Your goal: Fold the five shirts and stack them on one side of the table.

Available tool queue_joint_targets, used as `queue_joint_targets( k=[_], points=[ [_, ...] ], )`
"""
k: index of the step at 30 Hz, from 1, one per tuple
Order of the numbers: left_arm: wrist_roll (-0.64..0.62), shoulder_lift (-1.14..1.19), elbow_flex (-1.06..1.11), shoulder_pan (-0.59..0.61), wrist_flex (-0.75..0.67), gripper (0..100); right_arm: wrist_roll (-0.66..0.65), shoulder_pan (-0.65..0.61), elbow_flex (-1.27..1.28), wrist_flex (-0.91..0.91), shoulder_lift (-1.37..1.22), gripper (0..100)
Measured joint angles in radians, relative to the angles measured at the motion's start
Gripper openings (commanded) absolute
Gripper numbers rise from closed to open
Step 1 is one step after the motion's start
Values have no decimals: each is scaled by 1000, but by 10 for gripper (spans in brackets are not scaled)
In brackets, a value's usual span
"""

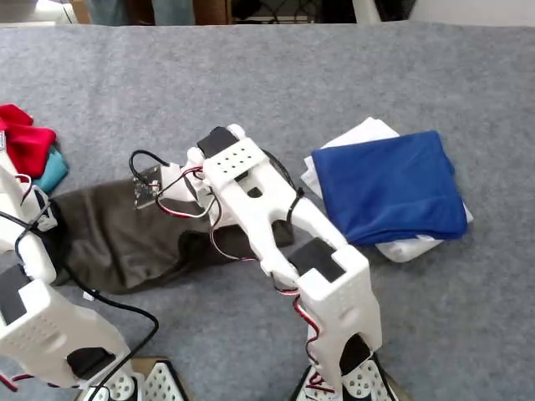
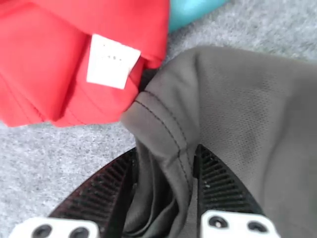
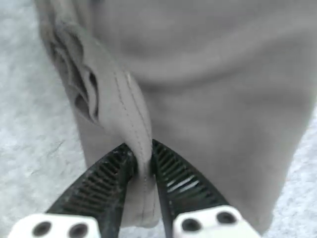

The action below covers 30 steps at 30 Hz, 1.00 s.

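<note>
Right wrist view has the right tool (image 3: 142, 163) pinched narrow on a stitched hem of the grey shirt (image 3: 208, 84), with the cloth gathered into a ridge between its jaws. The left tool (image 2: 166, 171) stands a little wider, closed on a thick bunch of the same shirt at its other end. From above, that shirt lies partly folded, in a long strip, on the bench (image 1: 334, 75), left of centre.

Two of the five shirts look done. The blue shirt (image 1: 389, 184) rests folded on top of the white shirt (image 1: 359, 134) at the right side of the bench, well apart from the grey one. The grey shirt is the one in hand. The red shirt (image 2: 49, 59) and the teal shirt (image 2: 193, 12) sit in a loose heap at the left edge, apparently unfolded, so three seem left.

The red shirt, its white label (image 2: 111, 62) showing, lies just beside the grey shirt's edge near the left tool. Whether they touch cannot be told, but a pull could drag it along. The right arm (image 1: 276, 217) stretches over the grey shirt and hides part of its middle.
</note>
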<state>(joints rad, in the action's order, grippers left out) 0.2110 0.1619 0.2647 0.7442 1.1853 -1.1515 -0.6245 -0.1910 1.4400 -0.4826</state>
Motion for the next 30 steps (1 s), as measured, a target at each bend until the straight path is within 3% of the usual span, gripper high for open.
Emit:
queue_joint_targets(
  k=[4,12,14,17,24,30],
  points=[
    [0,0,0,0,0,187,64,0,-5,-60,-12,172],
    [0,0,0,0,0,187,117,3,-5,-89,-11,169],
    [0,0,0,0,0,187,117,3,-5,-86,2,137],
    [0,0,0,0,0,187,117,17,-5,-63,51,11],
    [0,0,0,0,0,187,169,224,-6,-68,61,15],
    [0,0,0,0,0,186,215,250,-9,-195,-114,15]
  ],
)
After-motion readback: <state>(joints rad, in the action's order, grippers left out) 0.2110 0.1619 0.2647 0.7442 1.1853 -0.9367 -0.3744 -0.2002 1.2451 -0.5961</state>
